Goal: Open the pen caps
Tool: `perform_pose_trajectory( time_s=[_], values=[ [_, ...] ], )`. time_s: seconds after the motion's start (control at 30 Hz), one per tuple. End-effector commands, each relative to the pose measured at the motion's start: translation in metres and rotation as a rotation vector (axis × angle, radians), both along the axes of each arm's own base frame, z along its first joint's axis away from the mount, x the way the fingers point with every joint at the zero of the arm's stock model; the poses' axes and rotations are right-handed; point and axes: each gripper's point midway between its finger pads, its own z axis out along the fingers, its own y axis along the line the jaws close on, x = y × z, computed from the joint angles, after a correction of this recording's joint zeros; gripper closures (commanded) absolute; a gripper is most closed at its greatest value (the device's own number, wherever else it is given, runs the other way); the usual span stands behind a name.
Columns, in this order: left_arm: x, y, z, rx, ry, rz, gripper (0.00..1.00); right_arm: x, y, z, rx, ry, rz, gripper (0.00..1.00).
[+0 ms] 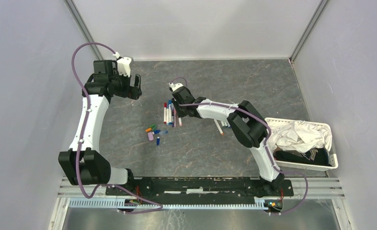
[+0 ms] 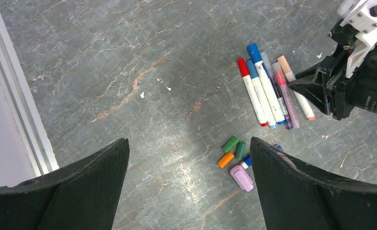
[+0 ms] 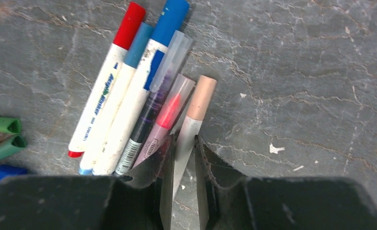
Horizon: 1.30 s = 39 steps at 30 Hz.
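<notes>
In the worktop's left part lie the loose little plastic pen caps [image 2: 231, 143], green, orange, blue and lilac. Just beyond them the slim white-barrelled pens [image 3: 124, 100] lie side by side, and the right gripper [image 3: 182, 143] pinches the barrel of the peach-capped pen [image 3: 194, 115]. Toward the far-left corner the left gripper [image 2: 188, 141] hovers with its fingers spread.

Blue lettering along the red-capped pen [image 3: 101, 93] barrel, too blurred to read

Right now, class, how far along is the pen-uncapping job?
Done: several loose caps lie in a cluster, off their pens. In hand: the right end effector grips the peach-capped pen by its barrel; the left end effector hangs open, empty. Left: the row of pens beside it, red, blue and clear caps still on.
</notes>
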Motion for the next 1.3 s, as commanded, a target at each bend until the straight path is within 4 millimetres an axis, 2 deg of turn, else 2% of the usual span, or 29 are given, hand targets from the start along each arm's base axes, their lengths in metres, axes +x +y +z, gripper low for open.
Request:
perform_pose_trajectory(
  time_s=[0.0,0.03,0.13,0.27,0.33,0.47,0.6,0.7,0.77,0.87,0.93,1.07,1.17,1.27],
  values=[
    [-0.001,-0.001,0.01,0.001,-0.035,0.0,0.0,-0.006,-0.031,-0.002,-0.124,-0.043,-0.031,0.75],
    [-0.001,-0.001,0.01,0.003,-0.036,-0.003,0.0,-0.007,-0.036,-0.001,-0.14,-0.05,-0.031,0.74],
    [-0.001,-0.002,0.012,0.007,-0.043,-0.017,0.0,-0.017,-0.052,-0.001,-0.18,-0.057,-0.016,0.64],
    [-0.001,-0.009,0.012,-0.021,-0.042,-0.046,0.0,-0.028,-0.065,-0.001,-0.182,-0.06,0.001,0.63],
    [-0.003,-0.014,0.011,-0.04,-0.037,-0.073,0.0,-0.032,-0.065,0.0,-0.164,-0.06,0.017,0.71],
    [-0.015,-0.031,0.004,-0.068,-0.017,-0.206,0.0,-0.031,-0.06,0.015,-0.099,-0.065,0.055,0.98],
    [-0.041,-0.055,-0.012,-0.065,0.009,-0.456,0.0,-0.03,-0.055,0.051,0.031,-0.063,0.127,1.0],
    [-0.068,-0.07,-0.028,-0.054,0.03,-0.66,0.0,-0.042,-0.05,0.081,0.16,-0.039,0.236,1.0],
    [-0.083,-0.087,-0.035,-0.033,0.018,-0.813,0.0,-0.061,-0.044,0.1,0.254,0.011,0.348,1.0],
    [-0.101,-0.102,-0.044,-0.014,0.014,-0.964,0.0,-0.097,-0.035,0.116,0.355,0.112,0.527,1.0],
    [-0.112,-0.113,-0.048,0.019,-0.019,-1.076,0.0,-0.131,-0.031,0.123,0.439,0.218,0.657,1.0],
    [-0.129,-0.131,-0.052,0.066,-0.083,-1.231,0.0,-0.173,-0.028,0.13,0.537,0.359,0.799,1.0],
    [-0.142,-0.141,-0.057,0.093,-0.089,-1.309,0.04,-0.185,-0.025,0.135,0.575,0.409,0.843,1.0],
    [-0.151,-0.145,-0.064,0.117,-0.066,-1.353,0.17,-0.184,-0.022,0.136,0.593,0.432,0.837,1.0]
  ],
)
